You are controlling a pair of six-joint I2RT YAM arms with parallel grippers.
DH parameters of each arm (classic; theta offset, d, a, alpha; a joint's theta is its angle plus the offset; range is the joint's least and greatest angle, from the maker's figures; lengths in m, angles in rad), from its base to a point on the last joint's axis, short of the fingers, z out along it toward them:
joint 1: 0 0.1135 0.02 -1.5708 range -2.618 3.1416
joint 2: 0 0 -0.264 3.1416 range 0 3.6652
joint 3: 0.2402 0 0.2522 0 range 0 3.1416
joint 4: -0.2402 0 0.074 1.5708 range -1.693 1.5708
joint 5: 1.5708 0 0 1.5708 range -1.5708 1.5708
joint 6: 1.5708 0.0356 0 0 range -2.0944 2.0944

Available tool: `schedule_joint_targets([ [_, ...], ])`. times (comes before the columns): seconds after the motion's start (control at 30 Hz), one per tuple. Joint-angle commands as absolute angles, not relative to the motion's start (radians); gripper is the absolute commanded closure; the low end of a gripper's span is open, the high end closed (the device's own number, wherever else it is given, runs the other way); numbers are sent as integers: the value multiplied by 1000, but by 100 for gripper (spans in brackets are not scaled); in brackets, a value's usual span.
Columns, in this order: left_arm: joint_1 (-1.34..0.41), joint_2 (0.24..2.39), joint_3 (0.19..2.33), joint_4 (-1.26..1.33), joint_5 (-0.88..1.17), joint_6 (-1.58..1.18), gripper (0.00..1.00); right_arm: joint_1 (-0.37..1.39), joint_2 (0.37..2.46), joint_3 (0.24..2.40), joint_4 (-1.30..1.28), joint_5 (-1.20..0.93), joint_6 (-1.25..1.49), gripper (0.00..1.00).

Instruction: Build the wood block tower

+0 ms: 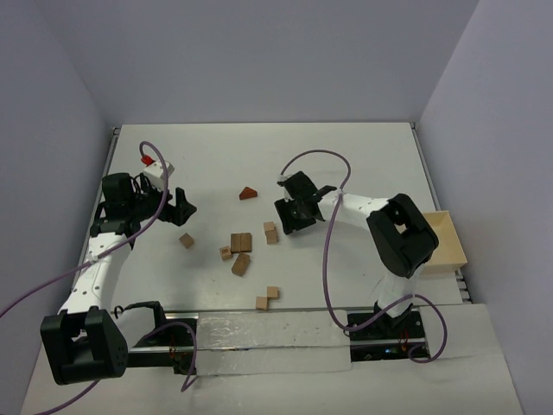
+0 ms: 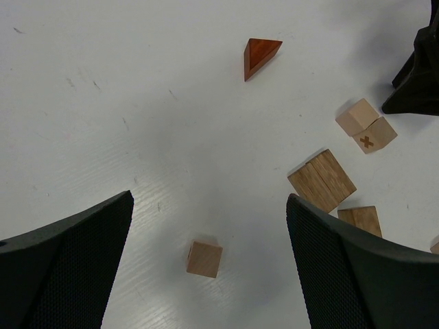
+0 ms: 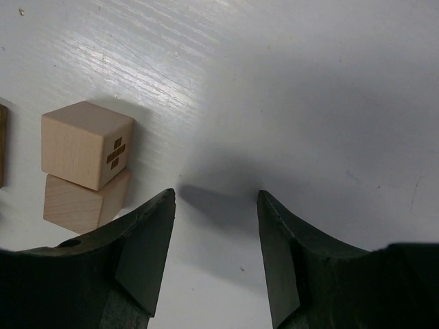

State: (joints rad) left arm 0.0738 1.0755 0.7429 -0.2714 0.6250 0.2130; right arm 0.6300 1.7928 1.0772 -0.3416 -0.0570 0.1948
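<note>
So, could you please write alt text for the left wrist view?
The open black fingers of the left gripper frame a small tan cube lying on the white table. Beyond it lie a reddish-brown wedge and, to the right, several more tan blocks.

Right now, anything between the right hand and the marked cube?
No. Right wrist view shows bare table between the right hand and the marked cube.

White table [image 1: 346, 164], scattered tan wooden blocks [image 1: 241, 242], one reddish-brown wedge [image 1: 249, 193]
</note>
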Motion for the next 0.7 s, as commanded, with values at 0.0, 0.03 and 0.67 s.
schedule_joint_targets([
  [0.0,80,1074,761,-233,643,225,2,644,1756,1054,-365,-73,189,41],
  [0.03,81,1074,760,-232,641,225,2,649,1757,1053,-364,-78,190,41],
  [0.67,81,1073,746,-221,638,225,1,696,1796,1077,-360,-111,216,41],
])
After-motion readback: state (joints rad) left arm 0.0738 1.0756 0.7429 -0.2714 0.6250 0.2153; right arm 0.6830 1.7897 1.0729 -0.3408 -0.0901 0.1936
